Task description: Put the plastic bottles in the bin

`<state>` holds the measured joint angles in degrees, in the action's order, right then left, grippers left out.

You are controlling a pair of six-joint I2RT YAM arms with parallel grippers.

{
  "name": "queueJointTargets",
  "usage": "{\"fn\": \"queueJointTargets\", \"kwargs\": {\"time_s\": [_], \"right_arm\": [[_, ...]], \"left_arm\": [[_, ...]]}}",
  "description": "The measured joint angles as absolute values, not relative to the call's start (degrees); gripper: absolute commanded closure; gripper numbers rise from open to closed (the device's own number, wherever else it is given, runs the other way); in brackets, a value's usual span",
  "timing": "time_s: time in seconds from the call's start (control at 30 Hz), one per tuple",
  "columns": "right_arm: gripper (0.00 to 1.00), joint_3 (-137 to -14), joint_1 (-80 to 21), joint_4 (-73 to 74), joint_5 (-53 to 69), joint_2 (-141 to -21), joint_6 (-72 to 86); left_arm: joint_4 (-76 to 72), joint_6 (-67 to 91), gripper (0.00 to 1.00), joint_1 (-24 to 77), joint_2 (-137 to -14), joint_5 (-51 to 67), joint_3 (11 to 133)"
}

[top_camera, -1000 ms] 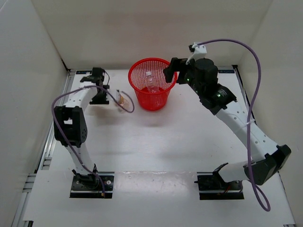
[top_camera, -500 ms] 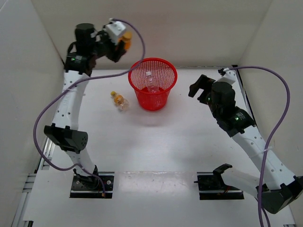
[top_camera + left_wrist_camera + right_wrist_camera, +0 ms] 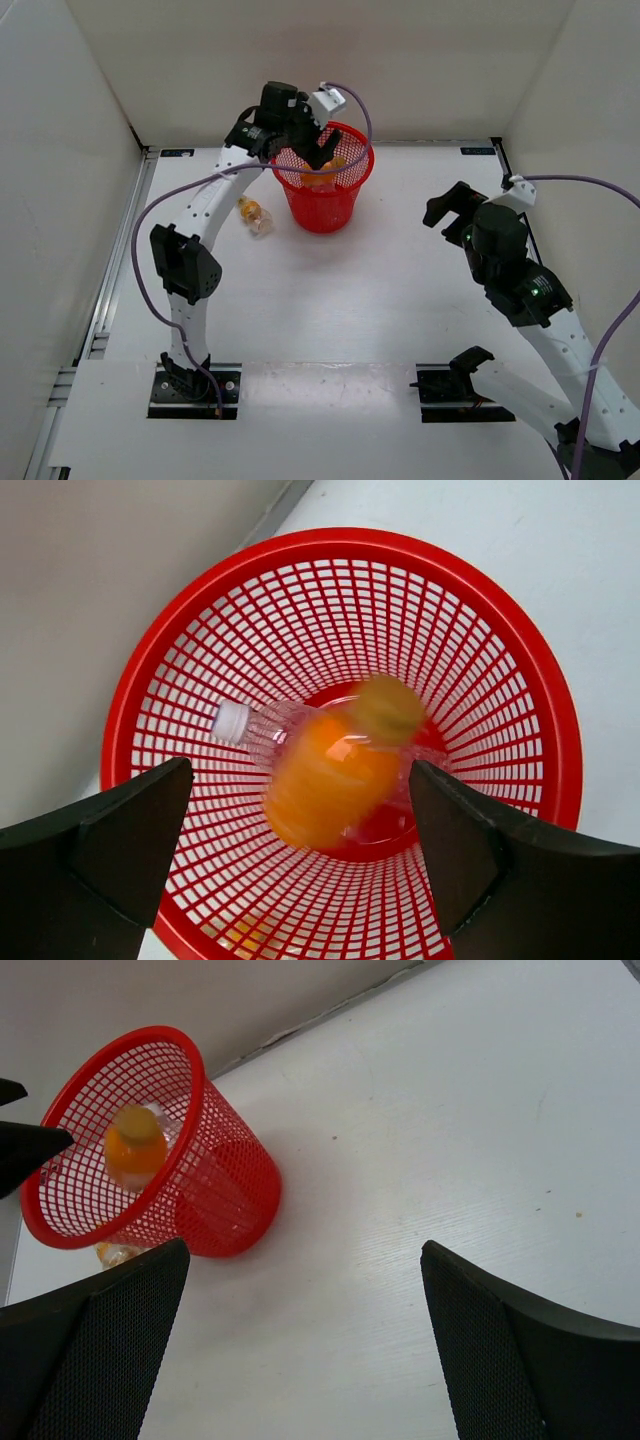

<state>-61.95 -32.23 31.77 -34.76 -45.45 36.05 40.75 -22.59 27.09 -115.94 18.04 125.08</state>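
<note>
Nearest: rt hand (image 3: pixel 447 206) apart, empty, above bench (image 3: pixel 350 300), well rt of bin (image 3: pixel 345 205). Just lt of bin, on bench: small yellow-capped bottle (image 3: pixel 255 214), on its side. Inside bin: clear bottle (image 3: pixel 262 728) lying at bottom, w/ blurred orange bottle (image 3: pixel 325 780) above it. Over bin: lt hand (image 3: pixel 322 148), apart, gripping nothing.

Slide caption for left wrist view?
Open left gripper over the red bin; blurred orange bottle inside, above a clear bottle.
</note>
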Motion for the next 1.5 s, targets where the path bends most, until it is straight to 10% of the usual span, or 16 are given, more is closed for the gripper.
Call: {"fn": "queueJointTargets", "kwargs": {"time_s": [0.3,0.7,1.5], "right_arm": [[0.00,-61.95,-32.45,32.91,-34.72,-47.62,36.05],[0.00,-62.02,-32.75,31.88,-31.51,-53.95,34.94],[0.00,-58.72,-32.77,30.79,-30.24,-59.29,31.42]], "left_arm": [[39.16,-48.29,0.00,34.83,-102.28,0.16,113.62],[37.10,-91.29,0.02,12.49,-80.95,-0.47,80.23],[36.56,-112.99,0.00,2.48,-103.85,29.47,73.63]]}}
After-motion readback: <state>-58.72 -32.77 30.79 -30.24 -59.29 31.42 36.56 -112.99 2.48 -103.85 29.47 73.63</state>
